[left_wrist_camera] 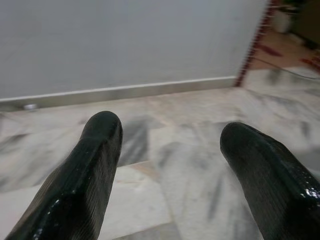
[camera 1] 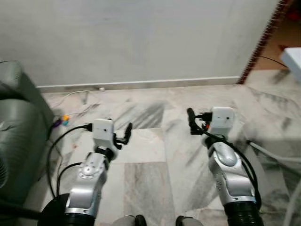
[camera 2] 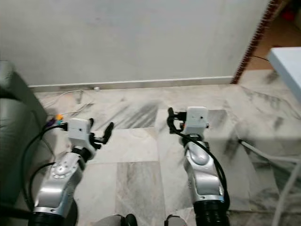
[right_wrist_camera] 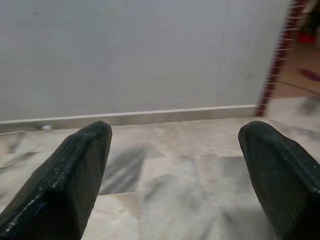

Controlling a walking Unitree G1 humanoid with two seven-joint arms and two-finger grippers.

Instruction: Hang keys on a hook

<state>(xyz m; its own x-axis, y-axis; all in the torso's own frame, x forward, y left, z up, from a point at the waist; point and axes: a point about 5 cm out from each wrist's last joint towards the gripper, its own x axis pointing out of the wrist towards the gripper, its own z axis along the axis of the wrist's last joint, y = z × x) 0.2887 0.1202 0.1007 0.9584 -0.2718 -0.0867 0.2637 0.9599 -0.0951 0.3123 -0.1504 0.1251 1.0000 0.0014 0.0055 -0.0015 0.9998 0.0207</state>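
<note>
A home's living room — marble floor [camera 1: 150, 155], plain wall [camera 1: 141, 37], grey sofa [camera 1: 19, 127].

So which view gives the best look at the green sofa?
The left eye view: the green sofa takes up its left edge, armrest and side visible. The right eye view catches a narrower strip of it. The wrist views look at wall and marble floor.

The left gripper [camera 1: 125, 133] and the right gripper [camera 1: 192, 121] are held out side by side above a grey-veined marble floor [camera 1: 150, 155], both facing a plain white wall [camera 1: 141, 37]. Each gripper's two black fingers [left_wrist_camera: 97, 155] stand well apart. In the wrist views, the gap between each pair shows floor, baseboard and wall.
</note>
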